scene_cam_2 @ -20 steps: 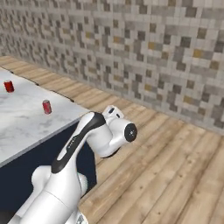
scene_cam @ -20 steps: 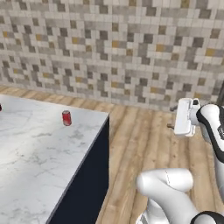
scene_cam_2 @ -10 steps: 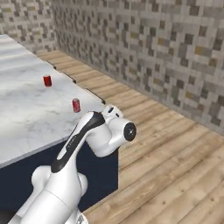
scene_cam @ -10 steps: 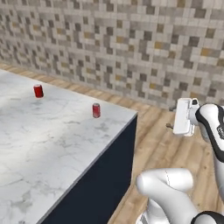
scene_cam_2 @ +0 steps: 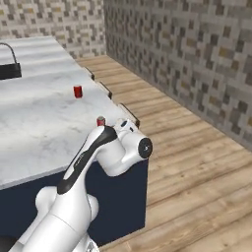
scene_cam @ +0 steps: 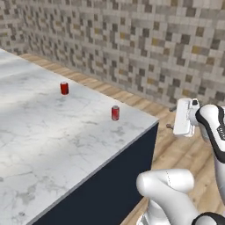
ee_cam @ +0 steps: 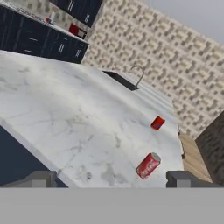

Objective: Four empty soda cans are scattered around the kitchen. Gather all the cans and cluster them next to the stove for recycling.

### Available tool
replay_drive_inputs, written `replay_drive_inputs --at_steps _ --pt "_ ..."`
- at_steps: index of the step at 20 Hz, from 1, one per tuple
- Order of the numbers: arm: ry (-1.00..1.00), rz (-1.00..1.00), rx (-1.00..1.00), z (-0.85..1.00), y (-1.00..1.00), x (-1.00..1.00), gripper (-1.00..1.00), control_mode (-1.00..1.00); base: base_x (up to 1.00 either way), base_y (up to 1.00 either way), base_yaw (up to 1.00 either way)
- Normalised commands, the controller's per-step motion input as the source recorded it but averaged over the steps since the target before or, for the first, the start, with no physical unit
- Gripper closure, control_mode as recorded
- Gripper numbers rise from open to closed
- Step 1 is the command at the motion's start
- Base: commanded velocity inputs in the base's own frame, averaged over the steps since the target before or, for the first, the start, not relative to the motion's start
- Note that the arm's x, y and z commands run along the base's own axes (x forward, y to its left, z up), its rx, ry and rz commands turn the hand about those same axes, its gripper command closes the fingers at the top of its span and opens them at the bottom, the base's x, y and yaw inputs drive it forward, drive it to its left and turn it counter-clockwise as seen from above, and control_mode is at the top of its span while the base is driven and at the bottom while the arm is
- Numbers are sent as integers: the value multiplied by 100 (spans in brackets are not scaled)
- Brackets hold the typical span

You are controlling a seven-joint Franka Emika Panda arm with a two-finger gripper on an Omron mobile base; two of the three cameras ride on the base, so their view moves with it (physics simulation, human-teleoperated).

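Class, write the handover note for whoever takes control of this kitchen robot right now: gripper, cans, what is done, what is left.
Gripper: open, holding nothing, raised off the counter's corner.
Cans: two red soda cans stand upright and apart on the marble counter, the near can by the corner, the far can further in.
Done: nothing gathered yet.
Left: pick up both cans, find the other two and the stove, and cluster all four beside it.

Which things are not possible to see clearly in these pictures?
- Near red can, right base view: lower part hidden behind the white arm.
- Sink, right base view: cut off by the left edge.
- Small items on the far counter, hand view: too small to identify.
- Gripper, hand view: only the fingertips show.
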Motion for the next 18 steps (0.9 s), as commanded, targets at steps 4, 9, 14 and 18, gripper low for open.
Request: replay_drive_inputs --at_steps 4,9,14,18 --pt "0 0 0 0 0 0 -100 100 60 -20 36" --pt "0 0 0 0 0 0 -100 100 48 -31 33" --pt "0 0 0 0 0 0 -100 100 36 -47 28" --pt "0 0 0 0 0 0 -100 100 33 -49 27"
